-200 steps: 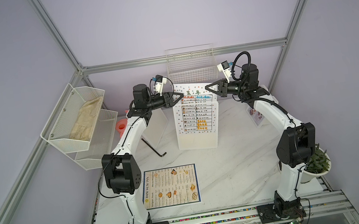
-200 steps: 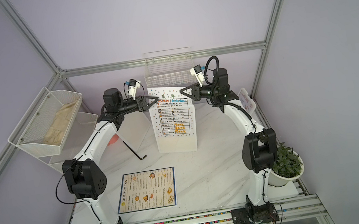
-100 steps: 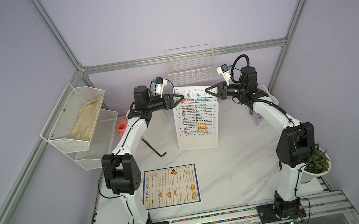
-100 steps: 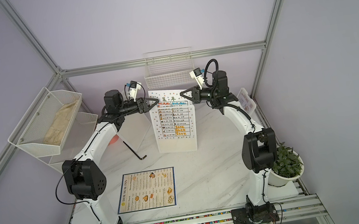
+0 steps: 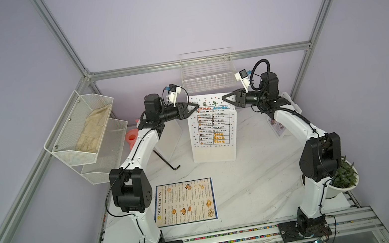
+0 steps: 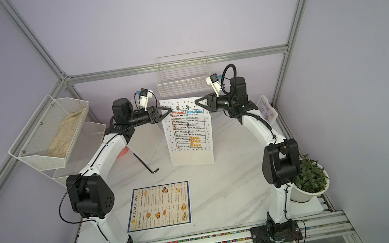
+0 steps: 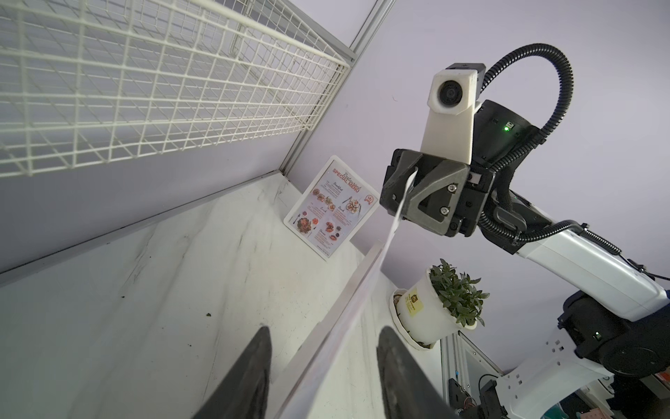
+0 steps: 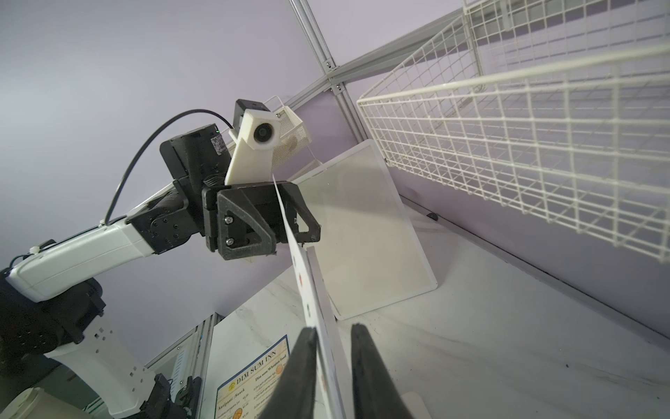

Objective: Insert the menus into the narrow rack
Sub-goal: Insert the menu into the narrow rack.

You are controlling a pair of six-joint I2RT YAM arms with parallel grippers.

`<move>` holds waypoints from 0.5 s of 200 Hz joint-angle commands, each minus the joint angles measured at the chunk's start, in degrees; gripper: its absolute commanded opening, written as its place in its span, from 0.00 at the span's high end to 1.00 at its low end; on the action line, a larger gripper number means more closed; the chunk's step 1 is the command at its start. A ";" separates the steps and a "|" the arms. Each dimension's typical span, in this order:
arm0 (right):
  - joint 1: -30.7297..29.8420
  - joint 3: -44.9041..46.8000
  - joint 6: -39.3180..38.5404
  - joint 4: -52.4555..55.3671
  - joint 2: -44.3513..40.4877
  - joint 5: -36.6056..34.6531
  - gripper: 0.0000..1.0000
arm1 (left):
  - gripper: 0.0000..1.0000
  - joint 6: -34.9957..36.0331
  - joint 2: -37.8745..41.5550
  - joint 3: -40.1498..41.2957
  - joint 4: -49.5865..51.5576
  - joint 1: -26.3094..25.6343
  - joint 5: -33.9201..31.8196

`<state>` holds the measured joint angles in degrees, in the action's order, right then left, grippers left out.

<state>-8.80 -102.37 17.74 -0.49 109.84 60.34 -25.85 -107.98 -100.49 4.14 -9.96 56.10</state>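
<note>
Large white sheet edged with coloured dots (image 5: 211, 127), upright, long axis vertical, partly in translucent white stand (image 5: 214, 154). Top corners straddled: left gripper (image 5: 196, 105) wide apart, right gripper (image 5: 223, 97) barely parted. Needs lowering further into that stand, below, equally near both.

Soft, even light from overhead fills the booth in both top views. We see only faint, fuzzy shadows beneath the arms (image 5: 139, 146) on the bright, pale desk (image 5: 260, 169), and the lilac walls (image 5: 172, 13) dim toward the corners. In the wrist views the left tool (image 7: 325, 330) and right tool (image 8: 333, 327) loom dark and blurred at close range, while wide lenses splay the sharply drawn wire basket (image 7: 145, 90) toward the edges.
</note>
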 commanded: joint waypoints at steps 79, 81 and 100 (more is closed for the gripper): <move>-0.58 -3.10 -3.55 4.24 -1.30 -2.55 0.78 | 0.44 3.52 2.47 -2.24 2.61 1.49 -1.90; -0.58 -3.06 -3.58 4.24 -1.25 -2.52 0.79 | 0.44 3.52 2.48 -2.16 2.58 1.51 -1.90; -0.68 -2.93 -3.63 4.35 -1.21 -2.42 0.81 | 0.45 3.53 2.77 -1.55 2.62 1.52 -1.86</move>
<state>-8.86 -103.53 15.49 3.16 109.82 57.47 -24.10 -107.98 -100.57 7.20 -8.64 53.89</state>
